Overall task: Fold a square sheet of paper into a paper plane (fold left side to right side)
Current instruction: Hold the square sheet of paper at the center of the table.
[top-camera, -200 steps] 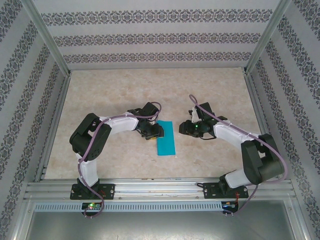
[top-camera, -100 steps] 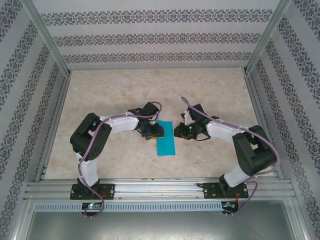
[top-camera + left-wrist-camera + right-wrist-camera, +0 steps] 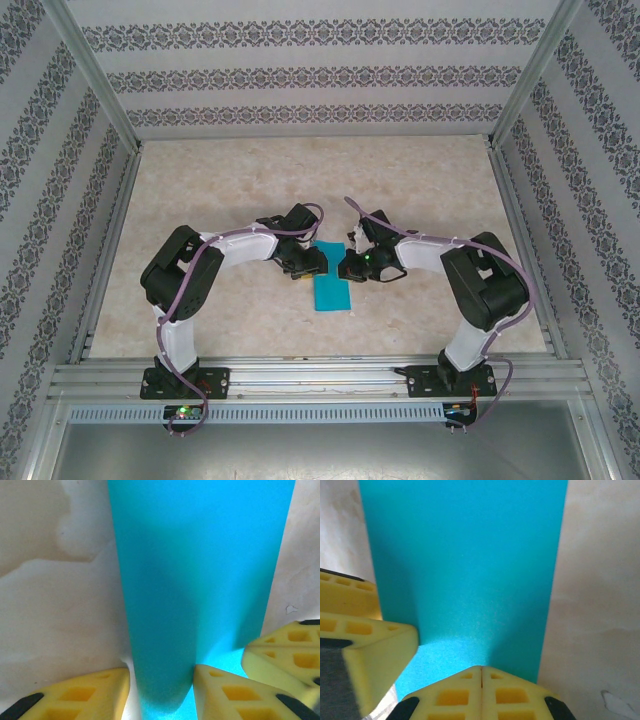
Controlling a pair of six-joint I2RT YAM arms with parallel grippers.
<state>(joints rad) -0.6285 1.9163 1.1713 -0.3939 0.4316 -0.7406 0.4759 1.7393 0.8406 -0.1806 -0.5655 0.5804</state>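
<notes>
The square sheet of paper (image 3: 332,290) lies on the table as a narrow teal rectangle, one half folded over the other. My left gripper (image 3: 310,263) sits at the middle of its left edge. In the left wrist view its yellow fingers (image 3: 75,695) stand apart, open, with the paper (image 3: 200,570) running flat between them. My right gripper (image 3: 350,266) is at the paper's right edge, facing the left one. Its fingertips (image 3: 481,672) are shut together with their tips down on the paper (image 3: 465,555) and nothing between them. The left gripper's fingers (image 3: 365,645) show close beside it.
The beige marbled table (image 3: 300,190) is bounded by an aluminium frame (image 3: 310,375) in front and patterned walls (image 3: 320,75) at the back and sides. Both arms bend inward, their wrists nearly meeting over the paper.
My right arm has swung left until its gripper reached the paper's right edge, and its jaws have closed. The left arm and the paper have not moved.
</notes>
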